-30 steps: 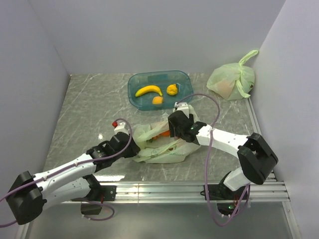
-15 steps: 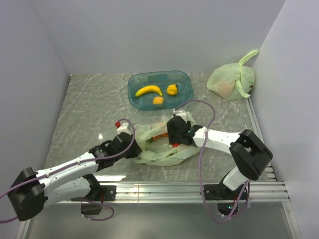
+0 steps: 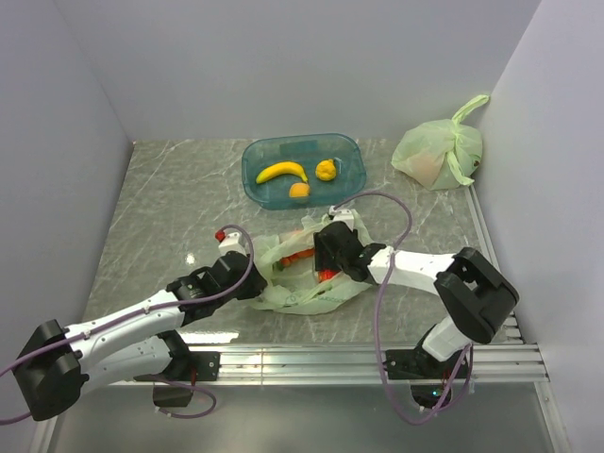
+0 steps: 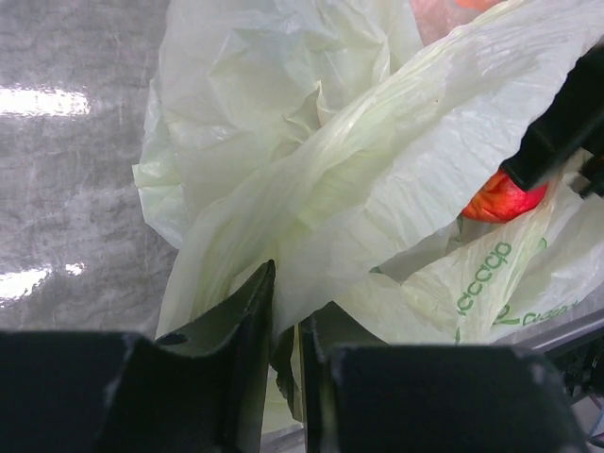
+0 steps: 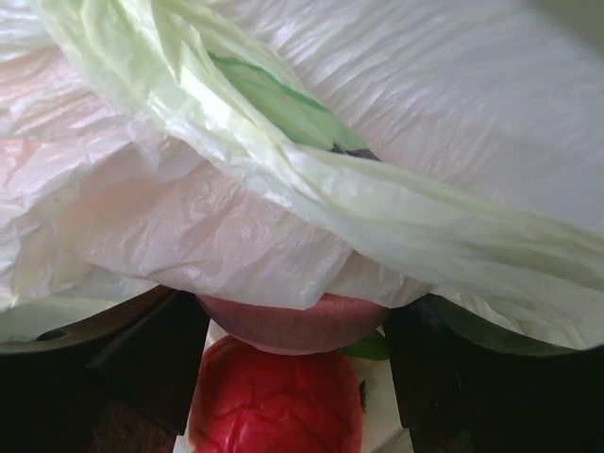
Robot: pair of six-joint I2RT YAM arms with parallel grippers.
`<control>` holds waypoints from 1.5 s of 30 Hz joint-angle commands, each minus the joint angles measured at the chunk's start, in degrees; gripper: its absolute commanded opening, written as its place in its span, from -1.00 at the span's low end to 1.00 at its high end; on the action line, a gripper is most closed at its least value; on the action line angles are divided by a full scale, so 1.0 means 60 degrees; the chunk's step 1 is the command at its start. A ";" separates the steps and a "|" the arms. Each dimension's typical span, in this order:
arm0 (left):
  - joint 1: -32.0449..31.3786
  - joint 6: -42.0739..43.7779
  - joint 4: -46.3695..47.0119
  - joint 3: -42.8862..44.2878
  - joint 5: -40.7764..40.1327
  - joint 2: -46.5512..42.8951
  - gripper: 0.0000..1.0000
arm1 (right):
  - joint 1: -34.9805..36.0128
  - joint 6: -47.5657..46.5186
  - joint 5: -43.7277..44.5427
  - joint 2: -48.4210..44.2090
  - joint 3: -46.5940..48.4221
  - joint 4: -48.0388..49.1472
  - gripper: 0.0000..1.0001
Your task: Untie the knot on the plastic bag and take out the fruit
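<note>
The plastic bag (image 3: 304,286) lies open and crumpled at the table's middle, and no knot shows. My left gripper (image 3: 248,275) is shut on the bag's left edge; in the left wrist view the jaws (image 4: 288,321) pinch a fold of film (image 4: 377,170). My right gripper (image 3: 327,257) is inside the bag mouth. In the right wrist view its fingers (image 5: 156,363) press both sides of a pink peach (image 5: 293,323), half covered by film. A red fruit (image 5: 274,401) lies just below it, and also shows in the left wrist view (image 4: 502,198).
A teal bin (image 3: 351,162) behind the bag holds a banana (image 3: 281,171) and two small yellow-orange fruits (image 3: 326,170). A second, knotted pale green bag (image 3: 439,153) sits at the back right by the wall. Walls close in on left, back and right.
My right gripper has moved left and deeper into the bag mouth. The bag has bunched up around it. My left gripper has kept its hold on the bag edge.
</note>
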 commanded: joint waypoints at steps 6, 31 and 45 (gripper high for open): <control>-0.0045 -0.0316 -0.0410 0.0808 -0.1118 -0.0100 -0.59 | 0.0839 -0.1472 -0.1449 -0.2546 -0.0544 0.0501 -0.70; 0.0233 -0.0082 -0.0498 0.0356 0.0051 0.0047 -0.58 | -0.1957 -0.2851 -0.2655 0.1747 0.6993 -0.0582 -0.57; 0.0160 -0.0023 -0.0308 0.0399 -0.0124 -0.0144 -0.53 | -0.2310 -0.3011 -0.2798 0.2846 0.8393 -0.0471 0.86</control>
